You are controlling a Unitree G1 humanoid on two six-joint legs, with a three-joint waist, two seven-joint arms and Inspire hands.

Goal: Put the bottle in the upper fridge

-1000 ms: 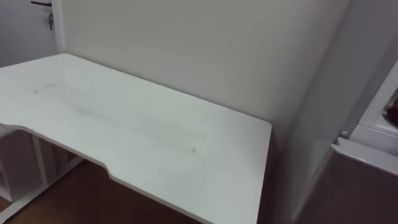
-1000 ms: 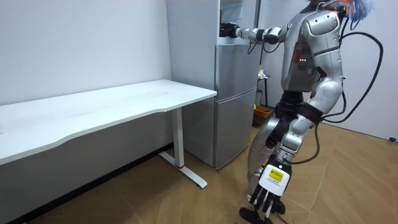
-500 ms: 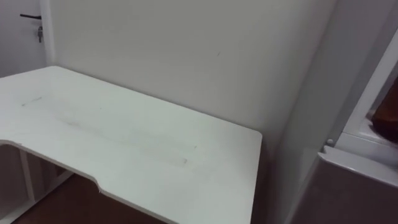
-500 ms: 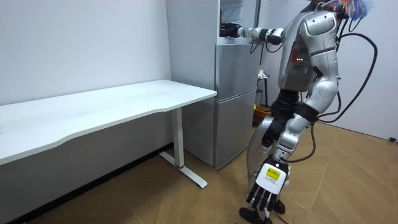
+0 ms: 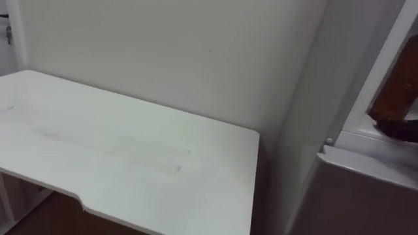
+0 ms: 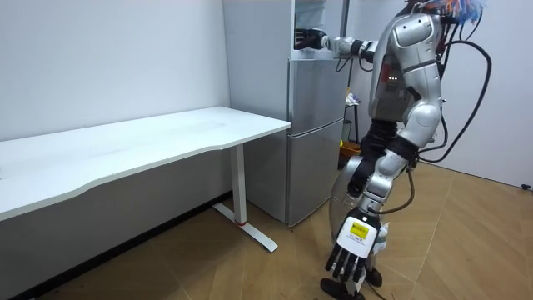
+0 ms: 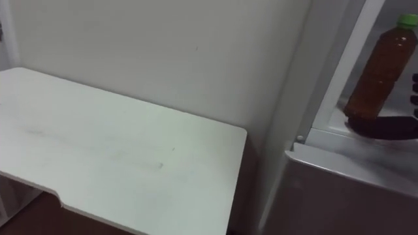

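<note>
A brown bottle [image 7: 381, 68] with a green cap stands upright on the shelf of the open upper fridge compartment [image 7: 336, 124]; its lower part also shows as the bottle [image 5: 397, 91] at the left eye view's right edge. Dark fingers of my right hand [image 7: 415, 88] show just right of it; whether they grip it is hidden. In the room view I stand in front of the tall grey fridge [image 6: 316, 133], my right hand [image 6: 310, 38] stretched into its upper part. My left hand [image 6: 354, 250] hangs low by my leg, fingers relaxed and open.
A long white table [image 5: 117, 150] runs along the wall to my left, its end close to the fridge's side [image 5: 307, 117]. The shut lower fridge door [image 7: 339, 189] is below the shelf. A yellow bin [image 6: 351, 152] stands on the floor behind the fridge.
The eye view has swung right, so the table slid left and the bottle in the fridge came into sight. In the room view my body has leaned closer to the fridge.
</note>
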